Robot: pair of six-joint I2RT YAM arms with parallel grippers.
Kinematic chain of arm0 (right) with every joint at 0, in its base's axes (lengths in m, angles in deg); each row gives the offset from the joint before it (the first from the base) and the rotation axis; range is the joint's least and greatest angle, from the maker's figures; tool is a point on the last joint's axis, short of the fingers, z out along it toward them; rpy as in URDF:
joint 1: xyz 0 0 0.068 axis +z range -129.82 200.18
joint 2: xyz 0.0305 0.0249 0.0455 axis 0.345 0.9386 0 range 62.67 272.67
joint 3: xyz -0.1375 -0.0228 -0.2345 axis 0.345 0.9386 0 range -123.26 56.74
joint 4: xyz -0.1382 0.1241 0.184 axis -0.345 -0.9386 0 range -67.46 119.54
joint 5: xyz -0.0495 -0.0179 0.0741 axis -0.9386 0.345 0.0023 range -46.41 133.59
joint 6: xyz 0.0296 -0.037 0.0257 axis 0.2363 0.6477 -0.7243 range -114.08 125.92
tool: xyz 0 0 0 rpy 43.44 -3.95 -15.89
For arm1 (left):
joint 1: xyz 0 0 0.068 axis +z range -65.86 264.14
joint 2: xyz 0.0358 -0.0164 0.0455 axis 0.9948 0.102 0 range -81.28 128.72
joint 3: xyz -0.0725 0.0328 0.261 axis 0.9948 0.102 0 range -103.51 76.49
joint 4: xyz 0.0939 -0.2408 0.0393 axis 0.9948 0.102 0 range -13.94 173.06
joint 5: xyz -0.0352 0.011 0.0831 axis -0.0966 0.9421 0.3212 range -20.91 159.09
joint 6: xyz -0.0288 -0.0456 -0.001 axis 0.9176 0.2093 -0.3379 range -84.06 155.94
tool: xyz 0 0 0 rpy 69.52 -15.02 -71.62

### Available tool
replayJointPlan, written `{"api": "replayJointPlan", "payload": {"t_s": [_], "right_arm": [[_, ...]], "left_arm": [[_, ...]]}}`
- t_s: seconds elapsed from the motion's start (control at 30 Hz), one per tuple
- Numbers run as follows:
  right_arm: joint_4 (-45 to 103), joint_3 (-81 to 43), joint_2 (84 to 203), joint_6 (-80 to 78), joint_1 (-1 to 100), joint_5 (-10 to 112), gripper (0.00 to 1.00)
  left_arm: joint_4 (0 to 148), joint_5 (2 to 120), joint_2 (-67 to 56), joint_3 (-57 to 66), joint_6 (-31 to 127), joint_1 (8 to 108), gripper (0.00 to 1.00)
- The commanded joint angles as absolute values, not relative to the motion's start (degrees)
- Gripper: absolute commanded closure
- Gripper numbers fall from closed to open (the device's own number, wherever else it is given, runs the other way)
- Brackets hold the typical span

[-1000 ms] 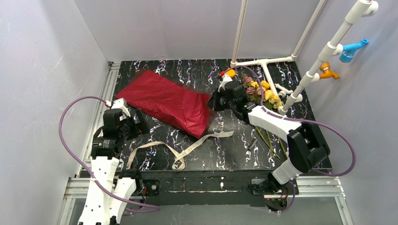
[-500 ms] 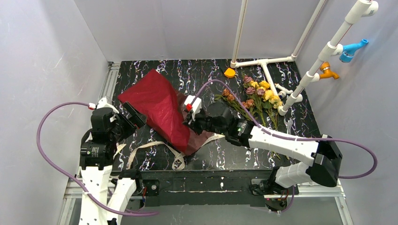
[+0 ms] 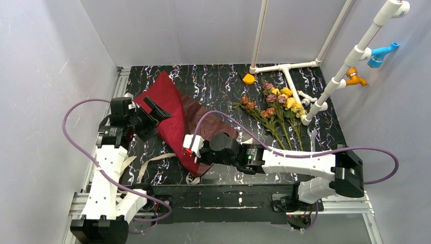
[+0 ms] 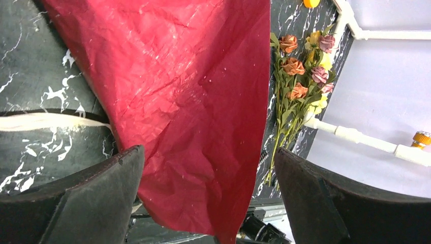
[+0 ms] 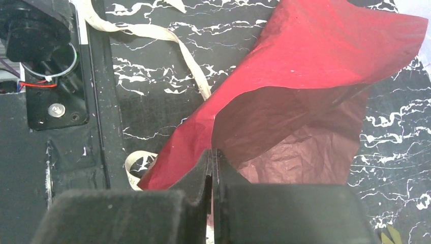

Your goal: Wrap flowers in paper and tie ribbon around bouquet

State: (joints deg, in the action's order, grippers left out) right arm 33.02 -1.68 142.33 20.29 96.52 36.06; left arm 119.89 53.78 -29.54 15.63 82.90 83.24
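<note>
The red paper [image 3: 170, 109] lies across the table's left half, folded over so its maroon underside [image 5: 305, 142] shows. My right gripper [image 3: 197, 158] [image 5: 212, 155] is shut on the paper's near edge, low by the table's front. My left gripper [image 3: 152, 116] [image 4: 208, 155] hovers open at the paper's [image 4: 193, 91] far left side, its fingers apart above the sheet. The flowers [image 3: 274, 109] [image 4: 300, 76] lie bare at the back right, away from the paper. The beige ribbon [image 3: 152, 162] [image 5: 167, 46] curls near the front, partly under the paper. No wrapped bouquet is in view.
An orange cap [image 3: 248, 79] sits at the back by a white pipe frame [image 3: 284, 67]. A slanted white pipe [image 3: 350, 56] with blue and orange fittings rises at the right. Grey walls enclose the table; a metal rail [image 3: 228, 203] runs along its front edge.
My right gripper pulled the paper's corner from the back middle toward the near left, folding the sheet over. My left arm swung toward the back, up to the paper's left side.
</note>
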Motion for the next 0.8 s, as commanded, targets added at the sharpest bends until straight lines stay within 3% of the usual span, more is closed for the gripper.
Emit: {"api": "replayJointPlan", "payload": {"t_s": [0.0, 0.1, 0.27, 0.63, 0.77], "right_arm": [[37.1, -1.4, 141.2, 23.8, 97.7, 34.9, 0.99], [37.7, -1.5, 141.2, 24.6, 97.7, 35.8, 0.99], [37.4, -2.1, 141.8, 25.2, 98.0, 36.7, 0.99], [35.4, -4.4, 143.6, 26.8, 99.6, 37.3, 0.99], [34.1, -5.7, 144.4, 28.2, 100.8, 36.8, 0.99]], "left_arm": [[116.1, 49.6, -26.6, 13.4, 80.5, 83.4, 0.00], [114.4, 47.0, -22.3, 12.3, 78.8, 83.4, 0.00], [112.1, 44.2, -17.4, 10.0, 76.6, 83.4, 0.11], [108.1, 41.1, -10.1, 7.7, 74.4, 82.0, 0.17], [108.7, 41.4, -7.9, 6.0, 72.3, 80.9, 0.26]]}}
